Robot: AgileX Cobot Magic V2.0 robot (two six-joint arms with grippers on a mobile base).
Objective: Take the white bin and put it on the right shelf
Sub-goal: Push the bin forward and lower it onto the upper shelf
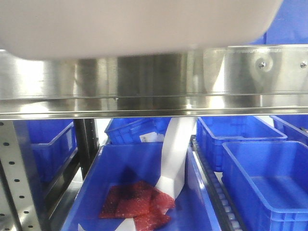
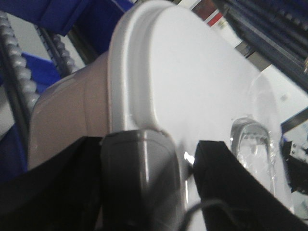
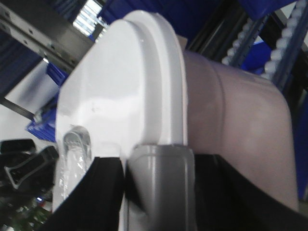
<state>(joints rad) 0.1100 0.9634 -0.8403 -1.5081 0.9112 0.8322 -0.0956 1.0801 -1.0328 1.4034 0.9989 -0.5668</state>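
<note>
The white bin (image 1: 134, 24) fills the top of the front view, its pinkish underside hanging just above the shiny front rail of the right shelf (image 1: 154, 82). In the left wrist view my left gripper (image 2: 144, 185) is shut on the bin's end. Its black fingers (image 2: 236, 192) straddle a grey latch (image 2: 139, 173) at the rim of the white lid (image 2: 192, 72). My right gripper (image 3: 163, 192) holds the other end the same way, with its fingers (image 3: 91, 197) either side of a grey latch (image 3: 161, 183) below the lid (image 3: 120, 82). Neither gripper shows in the front view.
Under the rail stand several blue crates (image 1: 264, 178). The nearest (image 1: 96, 192) holds red packets (image 1: 137, 202) and a white strip (image 1: 175, 154). A perforated steel upright (image 1: 12, 173) rises at the left. Roller tracks (image 1: 224, 197) run between the crates.
</note>
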